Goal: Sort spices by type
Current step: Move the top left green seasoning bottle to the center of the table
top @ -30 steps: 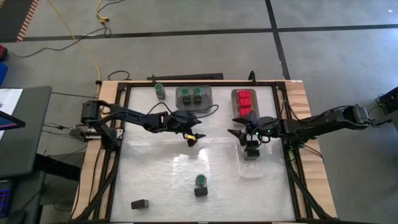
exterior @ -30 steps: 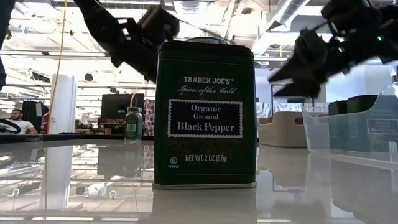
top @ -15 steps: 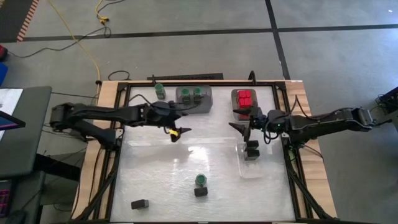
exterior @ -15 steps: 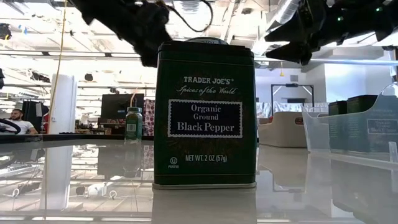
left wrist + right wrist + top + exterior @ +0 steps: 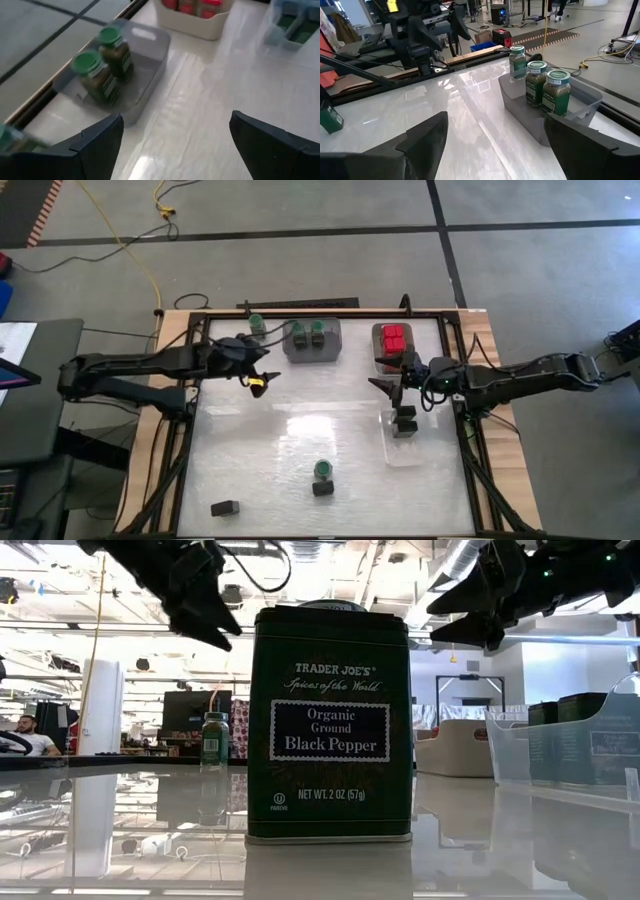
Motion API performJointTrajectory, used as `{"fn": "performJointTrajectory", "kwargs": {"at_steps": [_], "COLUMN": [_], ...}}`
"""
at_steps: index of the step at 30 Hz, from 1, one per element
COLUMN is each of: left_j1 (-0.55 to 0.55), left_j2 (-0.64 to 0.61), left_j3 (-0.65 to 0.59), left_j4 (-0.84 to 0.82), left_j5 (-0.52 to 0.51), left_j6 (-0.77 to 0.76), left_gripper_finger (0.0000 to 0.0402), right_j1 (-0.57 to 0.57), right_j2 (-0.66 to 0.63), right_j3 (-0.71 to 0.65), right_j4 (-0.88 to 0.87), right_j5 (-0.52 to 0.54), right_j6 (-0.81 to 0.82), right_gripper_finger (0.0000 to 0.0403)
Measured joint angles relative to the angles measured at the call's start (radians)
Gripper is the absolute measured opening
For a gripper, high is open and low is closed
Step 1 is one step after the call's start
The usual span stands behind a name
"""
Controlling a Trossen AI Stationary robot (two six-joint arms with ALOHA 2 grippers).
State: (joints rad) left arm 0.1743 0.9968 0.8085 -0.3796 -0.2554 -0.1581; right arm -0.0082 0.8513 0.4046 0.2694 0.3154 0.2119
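Sorting is partly done: two green-lidded jars (image 5: 309,335) sit in the grey tray (image 5: 333,340). One jar (image 5: 257,325) beside that tray, plus others nearer, remain. Left pincer (image 5: 258,383) and right pincer (image 5: 390,380) gape empty.

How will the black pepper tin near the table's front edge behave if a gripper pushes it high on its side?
The black pepper tin stands upright and taller than wide, so a high push may tip it. Its label says 57 g, so it is probably light. On the glossy table it could slide.
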Motion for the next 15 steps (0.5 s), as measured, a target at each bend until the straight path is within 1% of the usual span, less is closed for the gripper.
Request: {"fn": "performJointTrajectory", "kwargs": {"at_steps": [5,9,11,13,15], "left_j1": [0.047,0.101,0.136,0.174,0.217], "left_j2": [-0.054,-0.068,-0.068,-0.067,-0.068], "left_j3": [-0.058,-0.099,-0.109,-0.111,-0.111], "left_j4": [-0.012,-0.005,0.018,0.03,0.041], "left_j5": [-0.015,-0.064,-0.07,-0.054,-0.006], "left_j6": [-0.066,-0.07,-0.07,-0.051,-0.026], "left_gripper_finger": [0.035,0.035,0.035,0.035,0.035], "right_j1": [0.0,0.0,0.0,0.0,0.0], "right_j2": [0.0,0.0,0.0,0.0,0.0], "right_j3": [0.0,0.0,0.0,0.0,0.0], "right_j4": [0.0,0.0,-0.001,-0.004,-0.012], "right_j5": [0.0,0.0,0.0,0.0,0.0], "right_j6": [0.0,0.0,0.0,0.0,-0.001], "right_gripper_finger": [0.0356,0.0356,0.0356,0.0356,0.0356]}}
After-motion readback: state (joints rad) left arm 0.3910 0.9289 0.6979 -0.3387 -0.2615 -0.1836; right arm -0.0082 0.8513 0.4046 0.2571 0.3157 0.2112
